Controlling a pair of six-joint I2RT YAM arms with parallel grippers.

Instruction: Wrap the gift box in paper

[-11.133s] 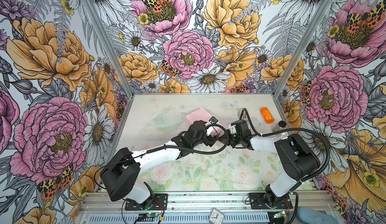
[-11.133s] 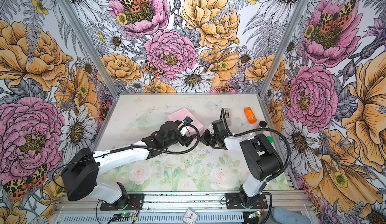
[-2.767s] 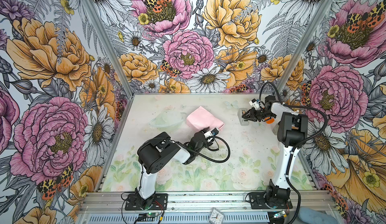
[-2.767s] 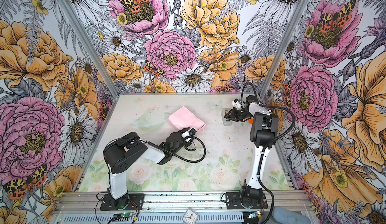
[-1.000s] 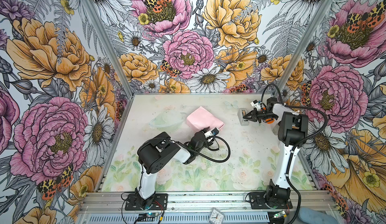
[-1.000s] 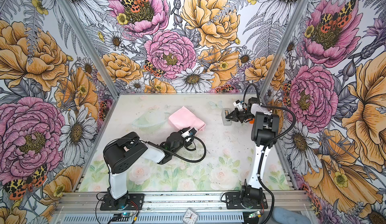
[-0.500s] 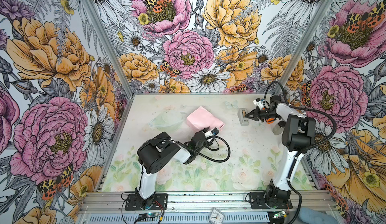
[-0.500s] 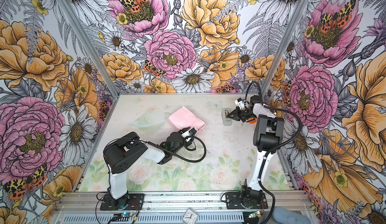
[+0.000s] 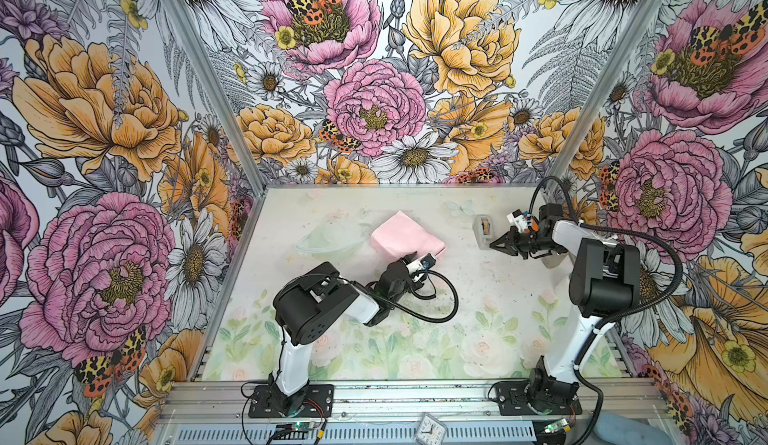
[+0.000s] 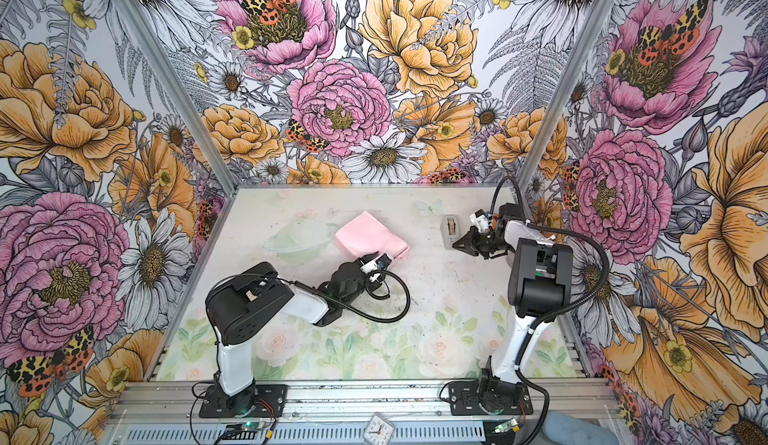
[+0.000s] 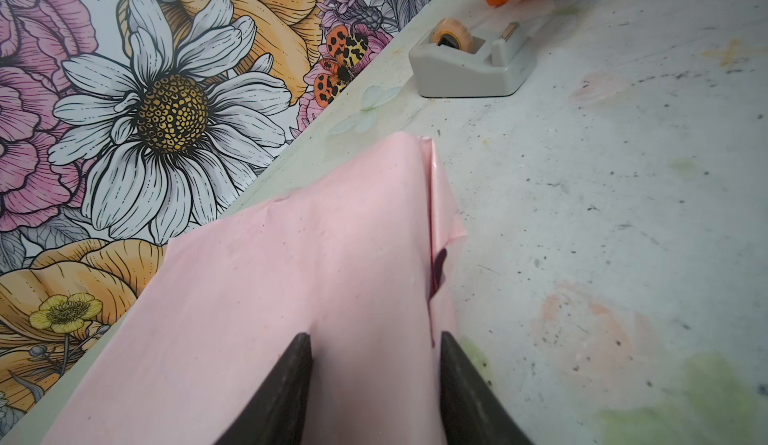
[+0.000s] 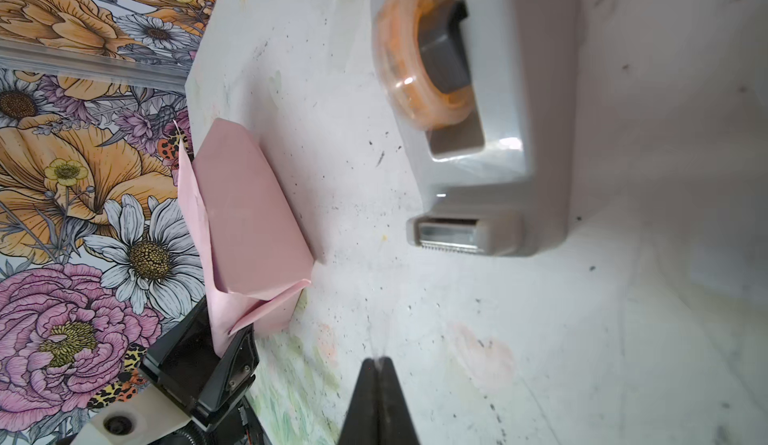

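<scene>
Paper (image 9: 405, 237), folded pink parcel: lying ahead of the left hand (image 9: 409, 258), which is gripping its near end. Right hand (image 9: 494, 244): hovering closed, empty, beside tape dispenser (image 9: 482, 231).

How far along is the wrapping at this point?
Done: the paper is folded round the gift box, which is hidden, pale pink side out. In hand: the left gripper has its jaws on the parcel's near end, while the right gripper, jaws shut, sits by the cutter of the tape dispenser. Left: the seam gapes and an end flap hangs loose; no tape shows on them.
</scene>
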